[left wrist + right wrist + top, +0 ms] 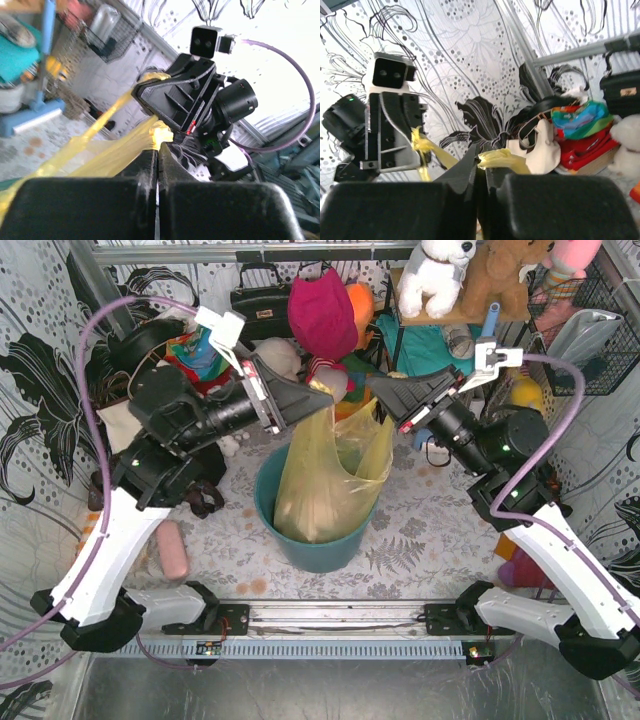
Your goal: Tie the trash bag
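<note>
The trash bag [322, 485], thin yellow plastic, stands in a round teal bin [325, 552] at the table's middle, with its top drawn up into two strands. My left gripper [325, 398] is shut on the left strand above the bin. My right gripper [378, 390] is shut on the right strand, close beside it. In the left wrist view my left gripper [158, 146] pinches bunched yellow plastic [161, 134] at its tips, facing the right gripper [150, 92]. In the right wrist view my right gripper [482, 159] holds a yellow tuft [502, 159].
Behind the bin lie a magenta hat [322, 312], a black handbag [262, 300] and colourful clothes. Stuffed toys [437, 275] sit on a shelf at the back right beside a wire basket [585, 335]. A pink object [172, 550] lies on the table at left.
</note>
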{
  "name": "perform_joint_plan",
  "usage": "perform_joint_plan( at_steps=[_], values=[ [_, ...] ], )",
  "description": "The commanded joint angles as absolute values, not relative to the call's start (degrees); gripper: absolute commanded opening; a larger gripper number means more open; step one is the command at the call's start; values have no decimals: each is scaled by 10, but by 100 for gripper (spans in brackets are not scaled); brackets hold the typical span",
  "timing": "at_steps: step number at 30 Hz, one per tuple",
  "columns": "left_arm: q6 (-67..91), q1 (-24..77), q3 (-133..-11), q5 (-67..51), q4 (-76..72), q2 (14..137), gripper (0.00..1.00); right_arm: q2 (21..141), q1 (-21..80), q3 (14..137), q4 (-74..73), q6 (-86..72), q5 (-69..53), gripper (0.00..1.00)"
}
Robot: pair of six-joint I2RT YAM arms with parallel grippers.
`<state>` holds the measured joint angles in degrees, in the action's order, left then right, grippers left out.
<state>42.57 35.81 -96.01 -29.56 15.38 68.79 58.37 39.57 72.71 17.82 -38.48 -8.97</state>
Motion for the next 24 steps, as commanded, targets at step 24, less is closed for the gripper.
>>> perform_joint_plan(
  at_steps=[24],
  values=[
    [330, 352, -958, 214, 484, 519, 0, 522, 397, 845, -131, -259, 246, 0]
  ],
)
